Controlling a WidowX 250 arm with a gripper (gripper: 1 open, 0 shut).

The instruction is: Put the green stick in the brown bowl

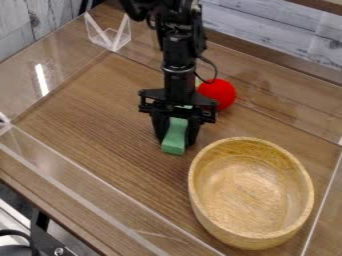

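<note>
Gripper (174, 117) spread, straddling stick (175, 137) on table (80, 130) just left of bowl (250, 191) — nothing clenched yet. I want jaws square across stick's short width, low, before closing; red ball (218, 93) sits near behind — keep clear.

The stick (175, 136) lies on the counter (94, 120), the tool (175, 123) straddling it; the bowl (250, 191) sits front-right, the ball (218, 93) behind.
</note>
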